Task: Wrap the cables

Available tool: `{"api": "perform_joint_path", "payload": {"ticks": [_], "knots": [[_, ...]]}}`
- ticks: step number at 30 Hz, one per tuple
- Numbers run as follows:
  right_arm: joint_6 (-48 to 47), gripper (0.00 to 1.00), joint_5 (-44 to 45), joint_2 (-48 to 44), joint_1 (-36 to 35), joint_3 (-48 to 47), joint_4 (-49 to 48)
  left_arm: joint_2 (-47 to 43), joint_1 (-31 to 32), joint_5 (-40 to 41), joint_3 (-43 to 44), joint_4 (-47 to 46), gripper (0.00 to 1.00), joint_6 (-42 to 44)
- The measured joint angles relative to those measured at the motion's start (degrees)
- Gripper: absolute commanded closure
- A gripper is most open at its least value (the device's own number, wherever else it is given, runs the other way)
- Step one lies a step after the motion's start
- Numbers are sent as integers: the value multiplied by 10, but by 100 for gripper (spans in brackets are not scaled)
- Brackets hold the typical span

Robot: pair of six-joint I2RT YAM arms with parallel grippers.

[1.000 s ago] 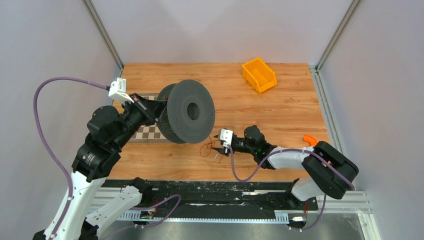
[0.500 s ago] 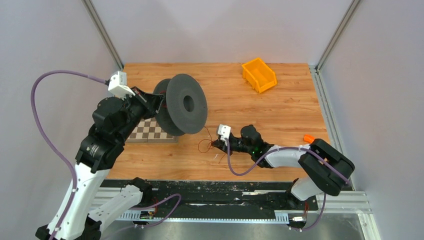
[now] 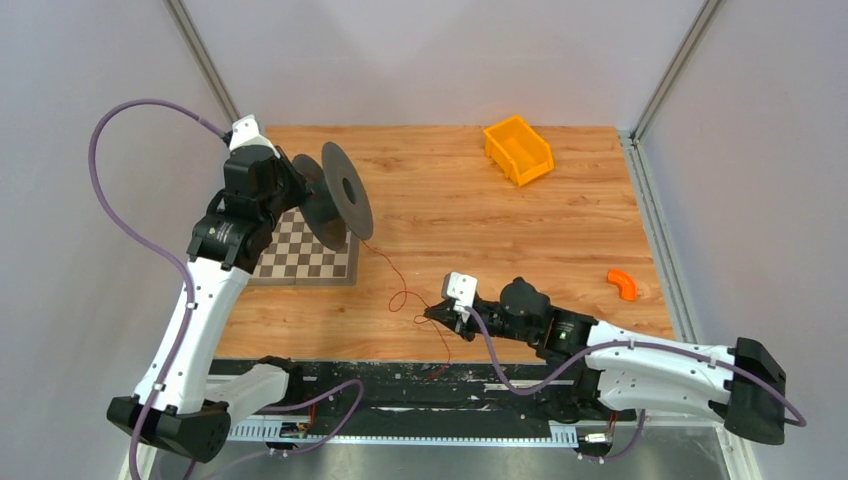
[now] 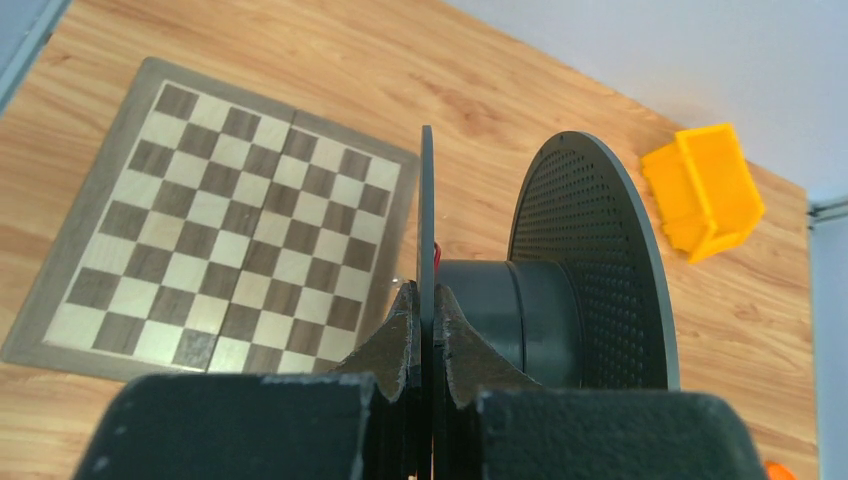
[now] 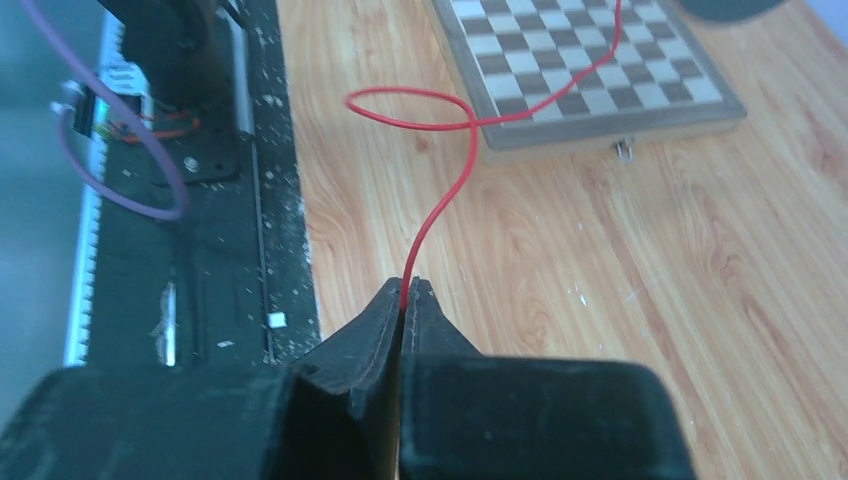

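The dark grey spool (image 3: 338, 193) hangs above the far left of the table, its flanges slanted in the top view. My left gripper (image 3: 303, 187) is shut on the spool's near flange (image 4: 427, 210), one finger on each side. The cable, a thin red wire (image 3: 385, 268), runs from the spool's hub down across the table, curls into a small loop (image 5: 415, 108) and ends in my right gripper (image 3: 433, 313). The right gripper (image 5: 408, 288) is shut on the wire near the table's front edge. The wire's tail trails past the gripper onto the black rail.
A checkerboard (image 3: 300, 260) lies flat under and beside the spool. An orange bin (image 3: 517, 149) stands at the back right, and a small orange curved piece (image 3: 623, 283) lies at the right. A black rail (image 3: 330, 375) with wiring runs along the front edge.
My left arm has swung the spool back and left, turning it to a steeper slant. My right gripper has shut on the wire and drawn it toward the front edge, stretching it out.
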State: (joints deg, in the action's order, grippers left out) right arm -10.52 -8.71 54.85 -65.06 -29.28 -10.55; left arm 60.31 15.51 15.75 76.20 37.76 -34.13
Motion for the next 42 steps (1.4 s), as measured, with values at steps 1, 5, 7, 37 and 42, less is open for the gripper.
{"api": "perform_joint_path", "payload": {"ticks": [1, 5, 7, 37, 42], "knots": [[0, 100, 8, -12, -14, -9, 15, 6, -7, -2, 0, 4, 100, 0], [-10, 100, 51, -44, -66, -66, 65, 34, -17, 4, 0, 14, 100, 16], [-19, 100, 71, -58, -83, -92, 76, 45, -18, 12, -3, 15, 100, 26], [-317, 100, 243, 0, -74, -244, 12, 46, 40, -118, -132, 24, 100, 254], [-309, 100, 203, 51, -16, -297, 9, 23, 50, -169, -165, 10, 100, 274]]}}
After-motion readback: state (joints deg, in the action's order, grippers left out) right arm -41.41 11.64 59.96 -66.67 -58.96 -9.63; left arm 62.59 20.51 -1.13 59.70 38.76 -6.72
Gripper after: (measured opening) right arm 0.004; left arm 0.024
